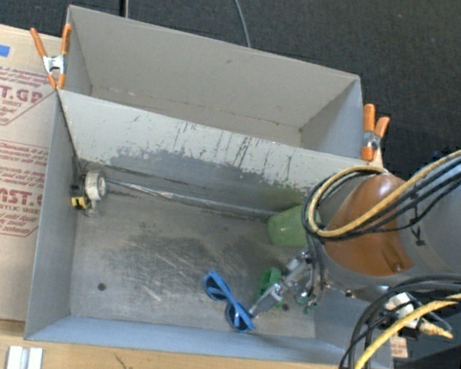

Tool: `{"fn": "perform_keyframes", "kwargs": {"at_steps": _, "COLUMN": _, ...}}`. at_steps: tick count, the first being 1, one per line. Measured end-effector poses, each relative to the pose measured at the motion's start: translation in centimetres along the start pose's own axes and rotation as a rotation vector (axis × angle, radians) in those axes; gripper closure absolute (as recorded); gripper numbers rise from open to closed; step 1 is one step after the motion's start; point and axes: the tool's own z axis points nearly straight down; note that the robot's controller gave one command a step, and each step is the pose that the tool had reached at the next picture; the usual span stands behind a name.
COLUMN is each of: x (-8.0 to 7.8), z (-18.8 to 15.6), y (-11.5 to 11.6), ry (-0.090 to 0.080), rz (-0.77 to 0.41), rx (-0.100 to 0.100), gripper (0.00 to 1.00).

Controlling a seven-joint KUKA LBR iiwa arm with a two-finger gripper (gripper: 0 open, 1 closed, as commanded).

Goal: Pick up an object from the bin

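As the KUKA arm reaches into the grey metal bin [58,237] from the right, its orange-covered wrist [374,222], looped with yellow and black cables, hangs over the bin's right end. The gripper [268,296] slants down and leftward to the floor near the front wall. Its tip sits at the right end of a pair of blue sunglasses [224,293] lying right of centre, close to that wall; whether it touches them, and whether the gripper is open or closed, cannot be told. A small dark green piece [271,277] lies just beside the gripper, and a pale green rounded object [285,226] rests behind it at the foot of the back wall. A small whitish round object [91,187] sits well apart at the left end.
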Motion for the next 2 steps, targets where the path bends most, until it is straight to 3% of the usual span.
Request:
{"fn": "perform_keyframes", "kwargs": {"at_steps": 1, "x": -0.1, "z": -0.1, "y": 0.1, "ry": -0.003, "rz": 0.0, "rx": -0.002, "gripper": 1.0}}
{"fn": "perform_keyframes", "kwargs": {"at_steps": 2, "x": 0.7, "z": -18.0, "y": 3.3, "ry": 0.006, "rz": 0.048, "rx": -0.002, "gripper": 1.0}}
